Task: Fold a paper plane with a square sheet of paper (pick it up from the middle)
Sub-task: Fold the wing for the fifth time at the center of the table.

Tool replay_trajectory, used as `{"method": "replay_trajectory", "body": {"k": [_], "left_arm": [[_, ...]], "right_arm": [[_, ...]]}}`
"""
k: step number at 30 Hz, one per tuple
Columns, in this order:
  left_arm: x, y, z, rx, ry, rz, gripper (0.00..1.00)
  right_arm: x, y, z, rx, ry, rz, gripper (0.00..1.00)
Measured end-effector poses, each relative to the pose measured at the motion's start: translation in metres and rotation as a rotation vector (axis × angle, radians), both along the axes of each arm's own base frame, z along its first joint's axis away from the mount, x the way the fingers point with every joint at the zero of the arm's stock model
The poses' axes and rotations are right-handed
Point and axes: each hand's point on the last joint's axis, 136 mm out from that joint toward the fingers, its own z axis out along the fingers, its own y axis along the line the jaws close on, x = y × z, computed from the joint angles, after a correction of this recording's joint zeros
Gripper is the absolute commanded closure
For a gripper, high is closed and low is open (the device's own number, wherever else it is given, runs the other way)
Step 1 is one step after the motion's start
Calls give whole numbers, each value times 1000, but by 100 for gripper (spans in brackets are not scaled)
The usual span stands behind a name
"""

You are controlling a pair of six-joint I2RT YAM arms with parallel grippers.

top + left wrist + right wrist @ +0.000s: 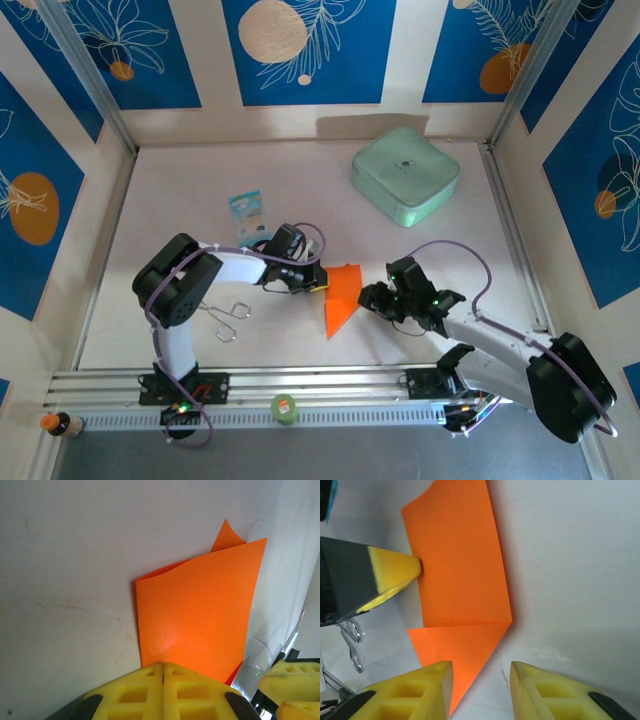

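The square sheet of paper [343,293] is bright orange and folded, with a pointed tip toward the near edge of the table. In the left wrist view the paper [200,615] lifts a little off the white surface. My left gripper [319,284] is shut on its left edge, the yellow pads [145,690] pressed together. In the right wrist view the paper [460,570] shows a crease across it and a triangular lower part. My right gripper [481,677] stands open at the paper's right side. One right fingertip overlaps the pointed corner, and bare table lies between the fingers.
A mint-green box [405,175] sits at the back right. A small blue-and-white packet [247,208] lies behind the left arm. A metal wire clip [226,316] rests near the left arm's base. An aluminium rail [300,385] runs along the near edge.
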Motion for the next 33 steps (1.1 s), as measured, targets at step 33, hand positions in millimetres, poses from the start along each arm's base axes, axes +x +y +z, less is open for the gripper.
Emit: {"method": "replay_trajectory", "body": {"k": [33], "left_arm": [[0,0,-1,-3,-3,0,95]], "right_arm": [[37,20,7,245,29,68,58]]}}
